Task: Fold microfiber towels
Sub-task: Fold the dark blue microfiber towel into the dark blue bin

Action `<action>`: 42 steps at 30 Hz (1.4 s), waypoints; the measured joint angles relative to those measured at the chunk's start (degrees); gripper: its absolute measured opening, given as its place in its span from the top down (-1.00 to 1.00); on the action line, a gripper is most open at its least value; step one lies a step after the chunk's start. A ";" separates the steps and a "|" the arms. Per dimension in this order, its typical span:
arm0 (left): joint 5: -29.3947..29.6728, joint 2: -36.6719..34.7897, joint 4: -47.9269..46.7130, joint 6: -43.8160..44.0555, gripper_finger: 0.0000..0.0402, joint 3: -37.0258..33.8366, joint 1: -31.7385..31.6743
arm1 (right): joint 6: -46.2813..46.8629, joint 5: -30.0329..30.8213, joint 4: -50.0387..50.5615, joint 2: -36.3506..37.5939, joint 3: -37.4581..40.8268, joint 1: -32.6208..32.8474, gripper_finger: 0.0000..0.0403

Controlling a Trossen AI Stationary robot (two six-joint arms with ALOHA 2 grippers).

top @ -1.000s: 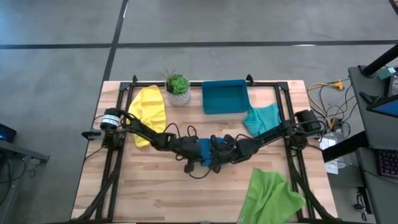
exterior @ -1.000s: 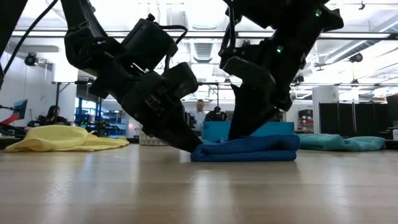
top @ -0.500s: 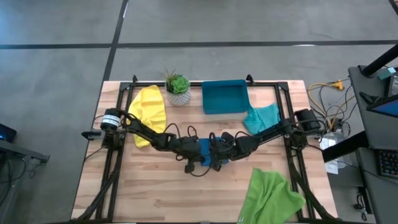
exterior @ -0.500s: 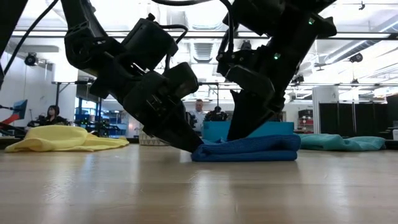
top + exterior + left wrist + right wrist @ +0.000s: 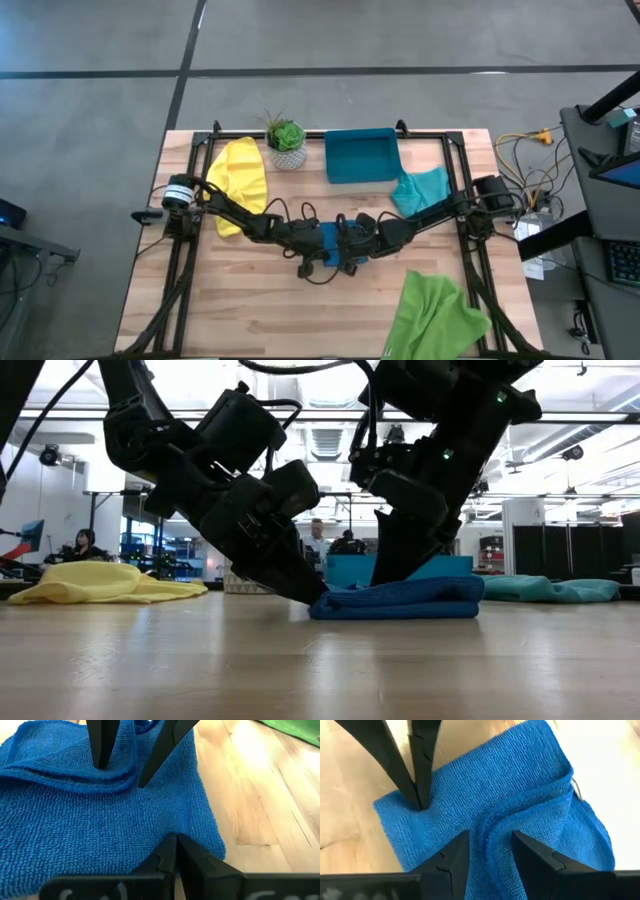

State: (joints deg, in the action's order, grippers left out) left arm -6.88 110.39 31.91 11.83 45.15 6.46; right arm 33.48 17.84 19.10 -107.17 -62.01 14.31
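Observation:
A blue microfiber towel [image 5: 330,238], folded into a small thick pad, lies flat on the table's middle [image 5: 400,600]. My left gripper [image 5: 175,851] comes from the left, shut, its tips down on the towel's left part. My right gripper [image 5: 490,851] comes from the right, slanting steeply down, open, its fingers on either side of a raised folded edge [image 5: 492,832]. A yellow towel [image 5: 240,180] lies crumpled at the far left. A teal one [image 5: 420,190] lies at the far right, and a light green one [image 5: 435,315] hangs over the near edge. My left gripper presses its shut fingertips [image 5: 419,800] down on the towel's top layer near its left edge [image 5: 165,832], slanting down from the table's left; the towel lies flat on the wood. My right gripper sets its fingertips [image 5: 100,762] on the towel, on either side of the folded ridge [image 5: 120,775], from above.
A teal-blue plastic tray [image 5: 360,155] stands at the far middle, with a small potted plant [image 5: 287,140] to its left. A black frame [image 5: 190,250] runs along the table's left and right sides. Bare wood lies in front of the blue towel.
My right gripper has rolled a little about its own pointing line while staying over the blue towel. The towel and my left gripper have kept still.

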 joint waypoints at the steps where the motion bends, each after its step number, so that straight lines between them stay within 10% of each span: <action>1: 0.06 0.00 0.01 -0.01 1.00 -0.01 0.00 | 0.62 0.00 0.44 0.00 -0.32 0.00 0.32; 16: 0.13 0.00 0.15 -0.10 1.00 -0.17 -0.11 | -0.09 -1.27 -1.00 -2.52 -3.31 2.44 0.93; 42: 0.13 -0.07 -0.73 -0.20 1.00 -0.17 -0.13 | 13.11 12.06 20.08 1.09 -3.33 -5.81 0.96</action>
State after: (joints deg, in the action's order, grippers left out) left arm -6.75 110.32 31.18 11.63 44.97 6.33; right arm 46.59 29.90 39.19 -106.08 -65.34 8.49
